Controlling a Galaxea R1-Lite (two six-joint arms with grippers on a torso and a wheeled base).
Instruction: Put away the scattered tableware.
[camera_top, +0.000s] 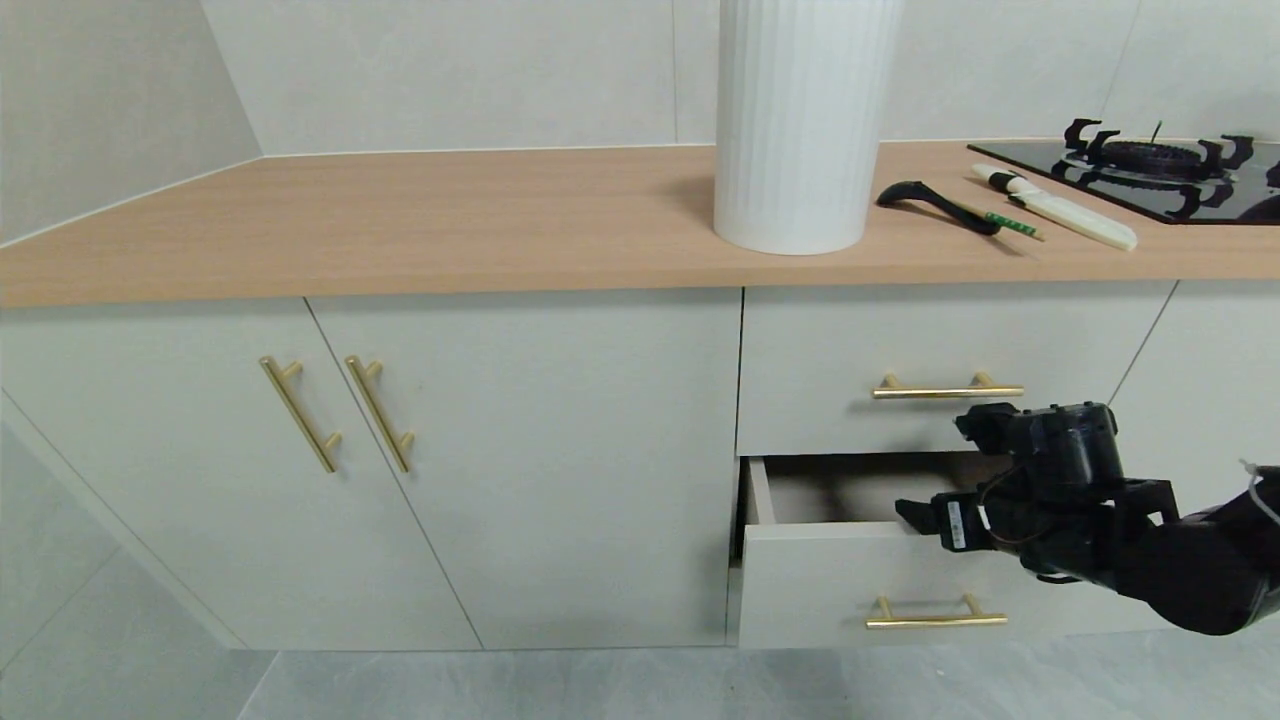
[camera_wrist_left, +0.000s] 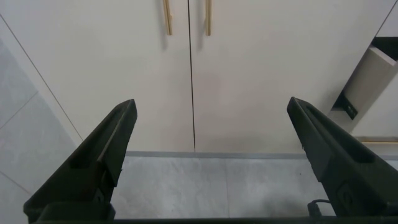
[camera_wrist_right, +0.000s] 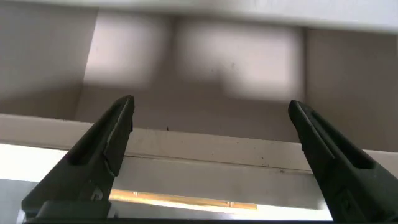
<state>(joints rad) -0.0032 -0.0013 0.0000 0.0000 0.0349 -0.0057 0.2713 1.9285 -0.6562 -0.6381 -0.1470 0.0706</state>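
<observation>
Right hand (camera_top: 943, 468) spread at the front of the open drawer (camera_top: 820, 585); its label (camera_top: 955, 522) unreadable. Ladle (camera_top: 935, 203) and knife (camera_top: 1060, 208) lie on the table (camera_top: 450, 215) above it. Left hand (camera_wrist_left: 211, 109) spread

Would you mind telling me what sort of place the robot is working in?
Most likely a kitchen: a light wooden countertop over pale cabinet doors with gold bar handles, a black glass gas hob at the far right, and a black ladle and white knife lying beside it.

R arm (camera_top: 1190, 575) is looking glossy black, bulky; R gripper (camera_top: 935, 467) is wearing a small white label, thin wire looping behind. L gripper (camera_wrist_left: 211, 109) is showing dark, tapered wedge jaws.
</observation>
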